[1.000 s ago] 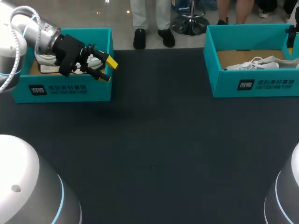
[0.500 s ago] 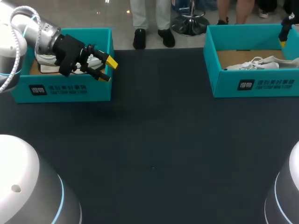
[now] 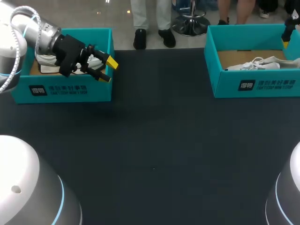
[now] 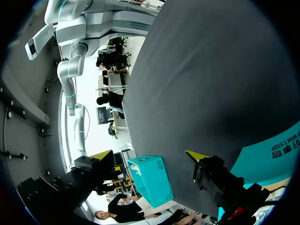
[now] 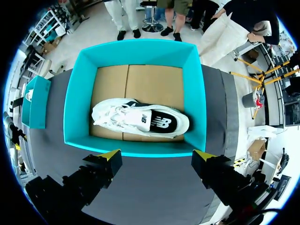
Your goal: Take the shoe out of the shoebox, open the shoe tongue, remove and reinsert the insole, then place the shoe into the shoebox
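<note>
At the far left of the dark grey table [image 3: 154, 150] stands an open teal cardboard shoebox [image 3: 70, 91] with dark print on its near wall, too small to make out. A white shoe [image 3: 46, 63] lies inside, mostly hidden by the left arm. The left gripper [image 3: 109, 70] hangs over the box's right end, its fingers spread apart and holding nothing.

At the far right stands a second teal cardboard shoebox [image 5: 136, 54], also with dark print on its near wall. On its brown cardboard floor lies a white lace-up sneaker [image 5: 140, 121] with a black insole bearing a white logo. Its long axis runs left to right, with the laced front end to the left. The right gripper [image 5: 158, 154] hovers above the box's near wall, fingers wide apart and empty.
</note>
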